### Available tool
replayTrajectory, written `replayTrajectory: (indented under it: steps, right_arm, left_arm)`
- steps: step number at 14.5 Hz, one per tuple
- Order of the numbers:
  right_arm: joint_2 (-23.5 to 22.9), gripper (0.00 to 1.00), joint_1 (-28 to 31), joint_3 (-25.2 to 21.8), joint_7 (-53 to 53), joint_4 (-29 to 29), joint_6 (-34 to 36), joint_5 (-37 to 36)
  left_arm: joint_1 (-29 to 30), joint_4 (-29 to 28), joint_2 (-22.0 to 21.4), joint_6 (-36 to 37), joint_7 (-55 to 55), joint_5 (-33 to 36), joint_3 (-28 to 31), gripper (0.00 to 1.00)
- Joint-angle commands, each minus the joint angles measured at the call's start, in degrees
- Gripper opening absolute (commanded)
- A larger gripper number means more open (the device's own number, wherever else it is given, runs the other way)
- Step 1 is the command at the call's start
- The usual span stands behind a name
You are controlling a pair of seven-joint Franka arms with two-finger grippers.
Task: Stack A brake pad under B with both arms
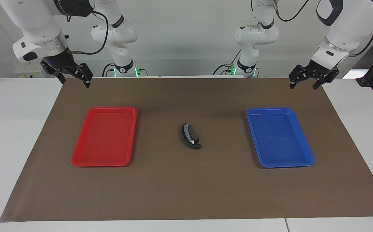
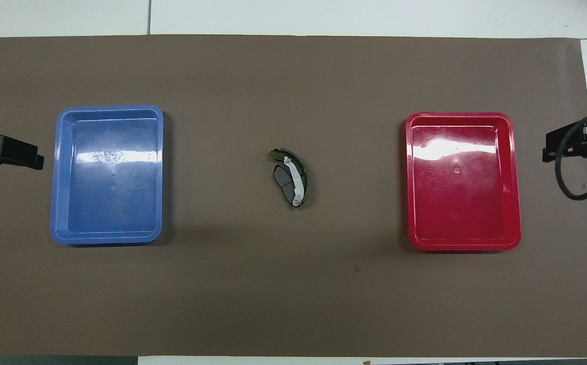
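Brown matting covers the worktop, and at its middle the two brake pads lie together: the short grey pad sits pressed against the inner curve of the long crescent pad, which seems to rest partly over it, though how much overlap there is cannot be told. A red tray lies toward the right arm's end and a blue tray toward the left arm's end; both hold nothing.

The right tool hangs near the middle of the matting's short edge at the right arm's end, fingers spread apart. The left tool hangs near the middle of the matching edge at the left arm's end, fingers likewise parted. Neither carries anything, and both are well apart from the pads.

By my reading, the stack looks either made or close to it, with both arms waiting. If the crescent is only leaning, the next move calls for one tool to steady the short pad while the other lifts the crescent squarely on top.
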State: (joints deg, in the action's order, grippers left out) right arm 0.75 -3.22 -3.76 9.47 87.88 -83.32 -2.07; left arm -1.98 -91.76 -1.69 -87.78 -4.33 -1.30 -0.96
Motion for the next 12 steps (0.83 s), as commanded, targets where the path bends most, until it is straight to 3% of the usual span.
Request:
replayTrajectory:
  steps: [1,12]
  right_arm:
    - [-0.6,1.00,0.1,0.0,-2.0,-2.0,1.3,1.1]
    - [-0.1,1.00,0.2,-0.1,-6.0,-1.0,-0.9,0.4]
  left_arm:
    - [0.1,-1.1,-1.1,0.0,0.5,0.7,0.1,0.98]
    - [0.0,-1.1,-1.1,-0.1,0.6,0.7,0.1,0.98]
